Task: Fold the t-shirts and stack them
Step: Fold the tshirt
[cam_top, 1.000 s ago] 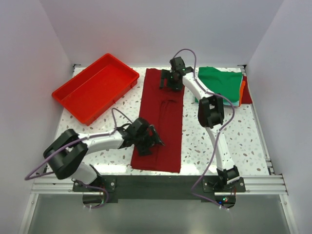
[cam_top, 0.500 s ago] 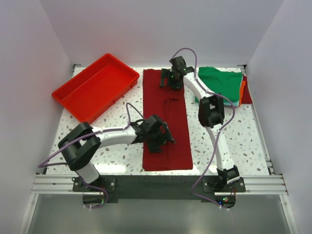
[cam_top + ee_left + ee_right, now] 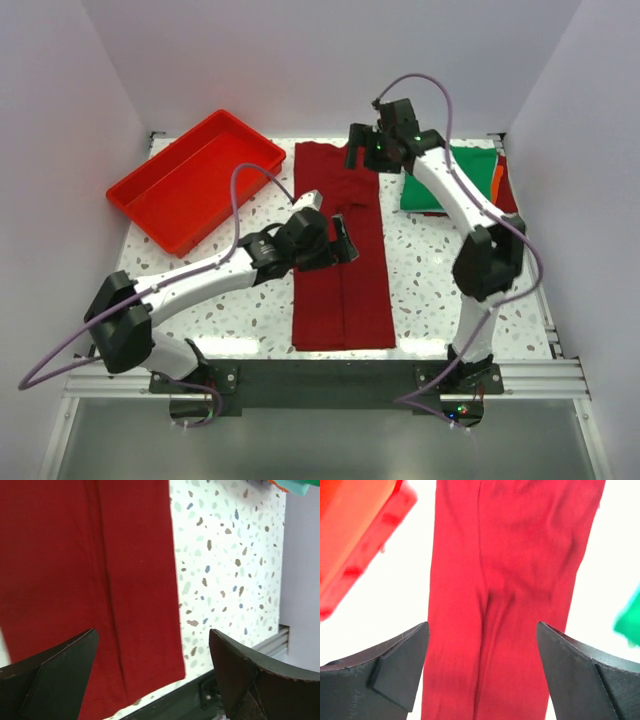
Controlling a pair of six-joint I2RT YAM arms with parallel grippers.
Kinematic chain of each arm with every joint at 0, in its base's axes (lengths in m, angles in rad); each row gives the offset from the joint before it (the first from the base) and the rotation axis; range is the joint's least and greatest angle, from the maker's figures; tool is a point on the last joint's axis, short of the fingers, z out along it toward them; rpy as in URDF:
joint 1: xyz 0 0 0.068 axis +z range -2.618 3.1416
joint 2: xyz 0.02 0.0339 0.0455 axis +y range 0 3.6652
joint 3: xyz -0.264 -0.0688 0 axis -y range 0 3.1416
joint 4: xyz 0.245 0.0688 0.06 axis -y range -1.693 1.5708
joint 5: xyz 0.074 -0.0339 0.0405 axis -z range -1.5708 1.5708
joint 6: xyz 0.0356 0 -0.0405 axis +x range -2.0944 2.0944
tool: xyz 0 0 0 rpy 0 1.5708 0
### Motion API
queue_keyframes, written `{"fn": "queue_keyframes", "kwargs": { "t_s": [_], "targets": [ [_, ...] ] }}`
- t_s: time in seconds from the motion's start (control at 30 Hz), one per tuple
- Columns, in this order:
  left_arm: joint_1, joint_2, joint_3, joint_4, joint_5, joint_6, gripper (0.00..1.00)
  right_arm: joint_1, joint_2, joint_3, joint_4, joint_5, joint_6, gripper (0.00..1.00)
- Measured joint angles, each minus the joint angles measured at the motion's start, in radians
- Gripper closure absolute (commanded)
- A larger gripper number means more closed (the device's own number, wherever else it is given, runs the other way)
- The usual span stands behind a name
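In the middle of the top view, the dark red cloth t-shirt [image 3: 340,290] lies as a strip running 12 to 6 o'clock. The right gripper [image 3: 360,158] hangs over its 12 o'clock end and the left gripper [image 3: 342,245] over mid-strip, both spread and empty.

White walls [image 3: 330,60], speckled tabletop [image 3: 440,280].
The walls rise plain beyond the left pincer; bright light washes the terrazzo beside the right pincer.

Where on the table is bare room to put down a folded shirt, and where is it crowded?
Largest free patch: the table between the maroon shirt and the right arm, nearer than the green shirt. A smaller one lies between the left arm and the maroon shirt's near end. Crowded: the far side, with the red tray and both shirts.
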Motion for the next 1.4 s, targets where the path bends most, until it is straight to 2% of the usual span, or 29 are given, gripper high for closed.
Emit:
{"fn": "queue_keyframes", "kwargs": {
  "t_s": [0.13,0.27,0.43,0.57,0.67,0.77,1.07,1.4],
  "targets": [
    [0.000,-0.124,-0.093,-0.026,-0.074,0.068,0.03,0.048,-0.248,-0.245,-0.009,0.013,0.005,0.14],
    [0.000,-0.243,-0.238,-0.071,-0.122,0.131,0.03,0.120,-0.429,-0.539,-0.047,0.034,0.028,0.16],
    [0.000,-0.274,-0.312,-0.117,-0.125,0.185,0.04,0.168,-0.614,-0.912,-0.106,0.040,0.090,0.19],
    [0.000,-0.276,-0.343,-0.134,-0.118,0.201,0.05,0.167,-0.798,-1.098,-0.167,0.042,0.142,0.26],
    [0.000,-0.275,-0.356,-0.140,-0.110,0.203,0.07,0.174,-0.906,-1.178,-0.179,0.029,0.183,0.33],
    [0.000,-0.273,-0.381,-0.136,-0.097,0.203,0.08,0.191,-0.949,-1.239,-0.180,0.005,0.223,0.36],
    [0.000,-0.272,-0.476,-0.123,-0.053,0.194,0.10,0.240,-0.951,-1.324,-0.177,0.002,0.288,0.38],
    [0.000,-0.283,-0.541,-0.094,-0.014,0.187,0.11,0.273,-0.917,-1.390,-0.140,-0.029,0.317,0.49]
  ]
}}
